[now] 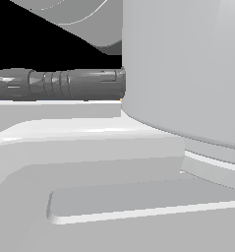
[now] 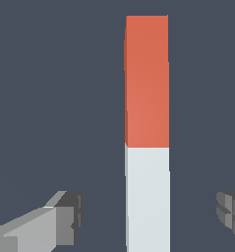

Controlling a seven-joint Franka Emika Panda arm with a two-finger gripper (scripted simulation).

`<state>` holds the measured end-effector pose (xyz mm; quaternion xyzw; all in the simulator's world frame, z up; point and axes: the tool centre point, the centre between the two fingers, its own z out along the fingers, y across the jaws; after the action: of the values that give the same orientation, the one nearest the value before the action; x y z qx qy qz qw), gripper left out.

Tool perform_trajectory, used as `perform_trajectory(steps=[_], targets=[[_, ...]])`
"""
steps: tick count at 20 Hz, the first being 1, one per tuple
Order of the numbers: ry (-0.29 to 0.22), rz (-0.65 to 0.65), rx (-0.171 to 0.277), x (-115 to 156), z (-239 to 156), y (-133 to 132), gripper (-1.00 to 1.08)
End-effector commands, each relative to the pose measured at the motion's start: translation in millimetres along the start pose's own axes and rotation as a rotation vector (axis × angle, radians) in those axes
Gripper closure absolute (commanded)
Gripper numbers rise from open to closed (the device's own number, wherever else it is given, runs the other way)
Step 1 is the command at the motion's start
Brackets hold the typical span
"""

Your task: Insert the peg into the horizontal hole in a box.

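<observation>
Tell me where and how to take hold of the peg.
Grip the peg across its narrow width, probably on the white portion, which already lies between the open fingers of the end effector. Come straight down from the wrist camera's side; the bar's long flat faces suit a parallel pinch. The exterior view shows only the arm.

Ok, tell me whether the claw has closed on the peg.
No: in the wrist view the claw is open, its fingers clear of the peg.
</observation>
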<state>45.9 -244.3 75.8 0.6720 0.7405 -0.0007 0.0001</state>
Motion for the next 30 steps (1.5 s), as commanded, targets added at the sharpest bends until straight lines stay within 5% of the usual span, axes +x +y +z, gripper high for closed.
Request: perform_trajectory(steps=[1,29,30], targets=[[0.001,-0.005,-0.001,-9.1,3.4,3.0,-0.92],[0.001,-0.009,-0.001,-21.9,58.0,7.3,-0.92],[0.001,-0.009,-0.001,-21.9,58.0,7.3,1.08]])
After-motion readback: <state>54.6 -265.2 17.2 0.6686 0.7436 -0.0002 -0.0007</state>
